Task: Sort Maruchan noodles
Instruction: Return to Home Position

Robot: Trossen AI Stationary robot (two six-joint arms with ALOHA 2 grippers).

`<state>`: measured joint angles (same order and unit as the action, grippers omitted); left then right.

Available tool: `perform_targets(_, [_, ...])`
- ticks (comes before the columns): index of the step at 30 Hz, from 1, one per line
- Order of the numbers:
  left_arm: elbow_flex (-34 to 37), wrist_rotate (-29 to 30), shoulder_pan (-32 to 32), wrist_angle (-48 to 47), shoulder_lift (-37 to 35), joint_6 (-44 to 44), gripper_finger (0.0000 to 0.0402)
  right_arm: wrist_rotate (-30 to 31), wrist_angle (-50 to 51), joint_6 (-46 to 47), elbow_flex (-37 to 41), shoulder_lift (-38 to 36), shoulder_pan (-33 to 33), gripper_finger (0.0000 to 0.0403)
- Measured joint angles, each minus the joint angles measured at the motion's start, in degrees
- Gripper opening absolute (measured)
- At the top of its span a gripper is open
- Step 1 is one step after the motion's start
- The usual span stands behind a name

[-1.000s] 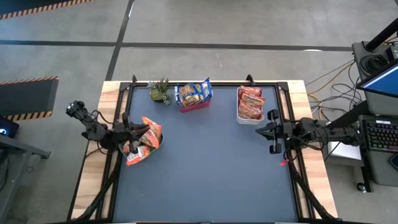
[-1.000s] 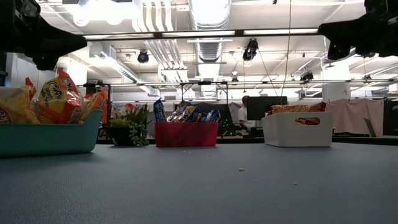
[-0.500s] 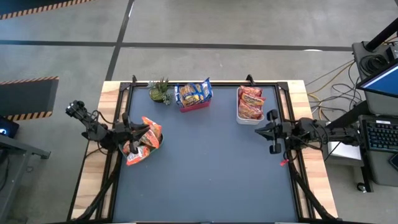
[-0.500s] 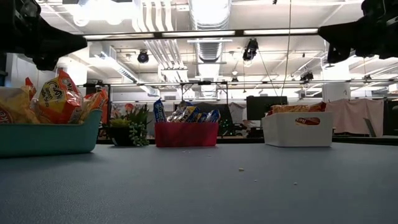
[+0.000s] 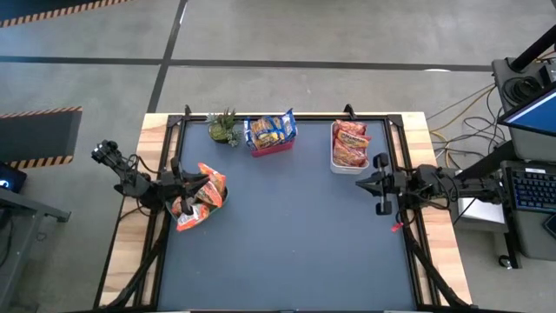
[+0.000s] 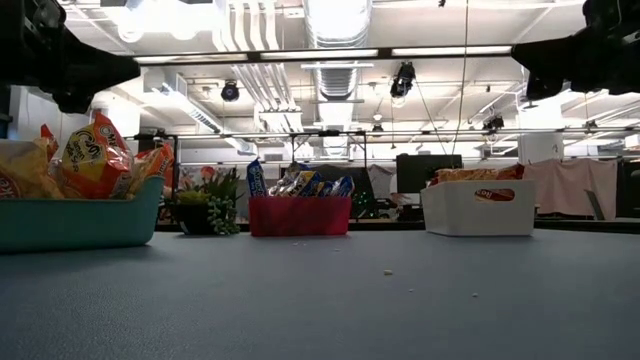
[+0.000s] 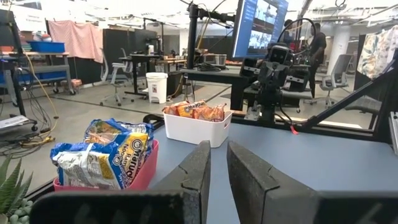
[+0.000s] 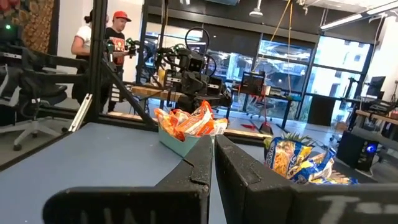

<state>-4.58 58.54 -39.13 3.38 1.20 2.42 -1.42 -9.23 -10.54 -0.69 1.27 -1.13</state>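
Note:
The Maruchan noodles lie sorted in three bins. Orange packets [image 5: 200, 196] stand in a teal bin [image 6: 70, 225] at the table's left. Yellow-and-blue packets [image 5: 271, 129] fill a red bin [image 6: 298, 216] at the far middle. Red packets [image 5: 350, 143] lie in a white bin [image 6: 478, 212] at the far right. My left gripper [image 5: 185, 181] hangs level above the teal bin's left side; in the left wrist view its fingers [image 7: 217, 163] stand a narrow gap apart with nothing between them. My right gripper [image 5: 360, 184] hangs level at the right edge, shut and empty [image 8: 214, 149].
A small green plant [image 5: 223, 128] stands at the far left corner beside the red bin. The dark table top [image 5: 287, 235] spreads between the bins and the near edge. A black frame [image 5: 408, 217] runs along the table's sides. People and desks show in the room beyond.

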Motion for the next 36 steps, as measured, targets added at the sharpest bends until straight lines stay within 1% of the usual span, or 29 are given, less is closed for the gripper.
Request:
perform_targets(8, [0.0, 0.0, 0.0, 0.0, 0.0, 0.0, 0.0039, 0.0, 0.0, 4.9, 0.0, 0.0, 0.0, 0.0009])
perform_targets(36, [0.0, 0.0, 0.0, 0.0, 0.0, 0.0, 0.0039, 0.0, 0.0, 5.0, 0.0, 0.0, 0.0, 0.0009])
